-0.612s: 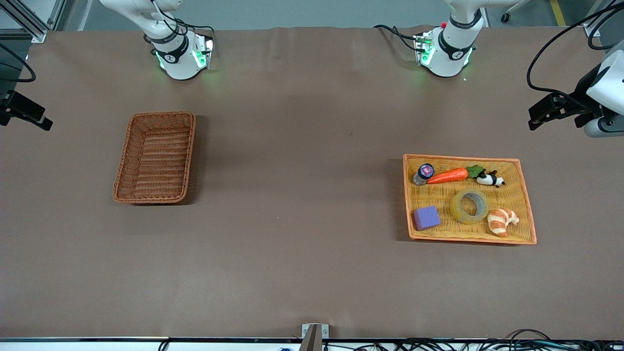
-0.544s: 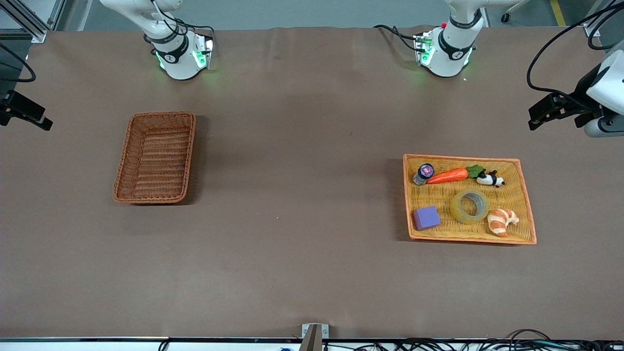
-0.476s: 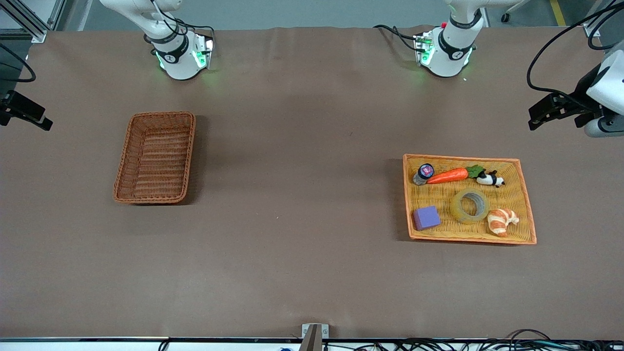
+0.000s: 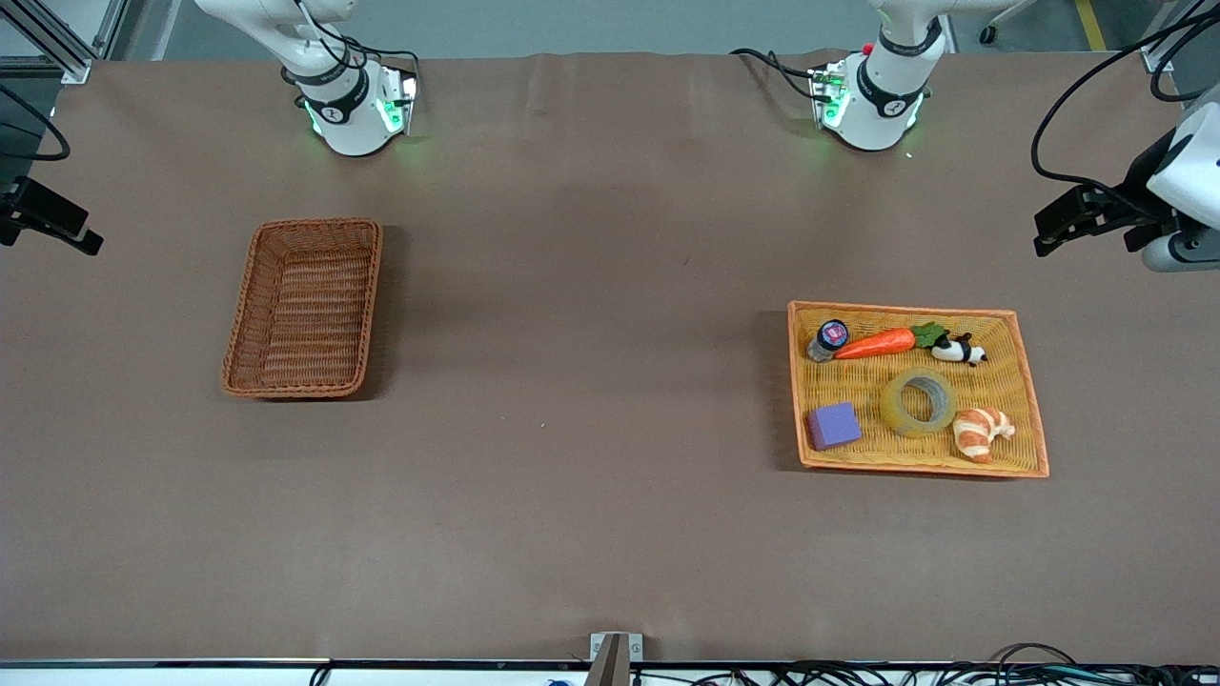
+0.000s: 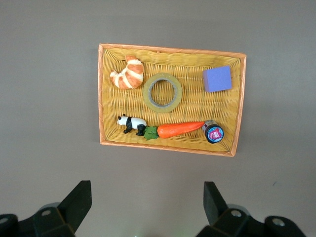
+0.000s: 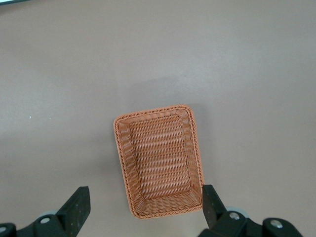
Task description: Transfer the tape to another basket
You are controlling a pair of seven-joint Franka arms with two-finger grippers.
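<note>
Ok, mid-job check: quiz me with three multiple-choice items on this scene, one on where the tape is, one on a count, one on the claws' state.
1. Where does the tape lie?
A. in the yellow-orange tray
B. in the reddish-brown basket
C. on the bare table

2. How many things lie in the tray?
A. four
B. six
C. eight

3. How are the left claw and right claw?
A. both open, holding nothing
B. left shut on the tape
C. right shut on the basket rim

Answers: 1 A, it rests between the purple block and the croissant. 2 B, tape, block, croissant, carrot, panda, small bottle. 3 A, both wrist views show spread fingers.
</note>
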